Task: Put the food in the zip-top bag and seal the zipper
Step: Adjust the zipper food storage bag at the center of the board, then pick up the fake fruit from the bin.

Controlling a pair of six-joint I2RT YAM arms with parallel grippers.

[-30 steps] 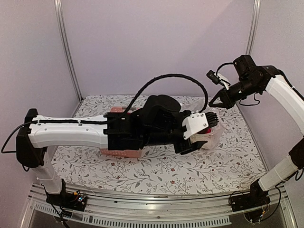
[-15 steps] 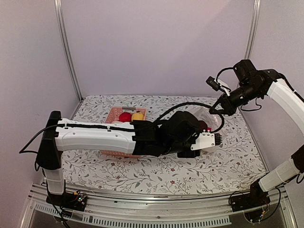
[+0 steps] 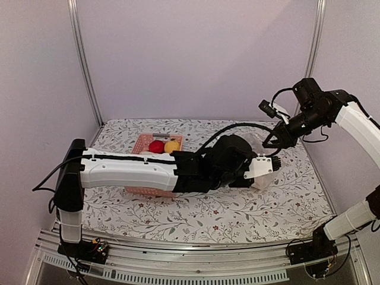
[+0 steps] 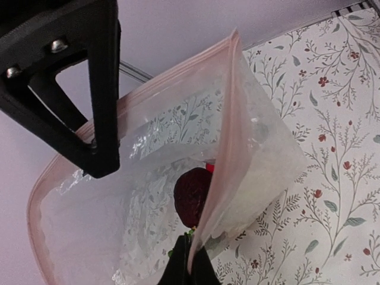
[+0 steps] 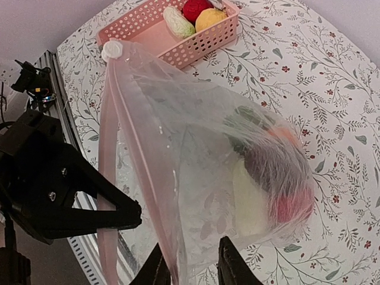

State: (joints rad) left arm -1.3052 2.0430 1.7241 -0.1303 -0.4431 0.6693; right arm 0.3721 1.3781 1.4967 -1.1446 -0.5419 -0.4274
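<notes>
The zip-top bag (image 5: 208,148) hangs open-mouthed between both grippers. Inside it lies food: a dark purple piece (image 4: 193,196), a red one (image 5: 291,208), a white one (image 5: 249,202) and some orange. My left gripper (image 4: 191,252) is shut on one side of the pink-tinted zipper (image 4: 222,148) at the mouth. In the right wrist view my right gripper (image 5: 193,261) has its fingers apart, with the other mouth edge running loose between them. From above, the left arm hides most of the bag, and the right gripper (image 3: 268,142) hangs just above it.
The pink basket (image 5: 199,41) stands left of the bag, holding a red piece (image 3: 156,146), a yellow one (image 3: 172,145) and a pale one (image 5: 178,21). The left arm (image 3: 130,169) stretches across the floral table in front of it. Frame posts and walls close the sides.
The left arm rolled and dropped toward the bag, and its jaws went from open to shut on the mouth edge. The right gripper sank slightly and its jaws parted.
</notes>
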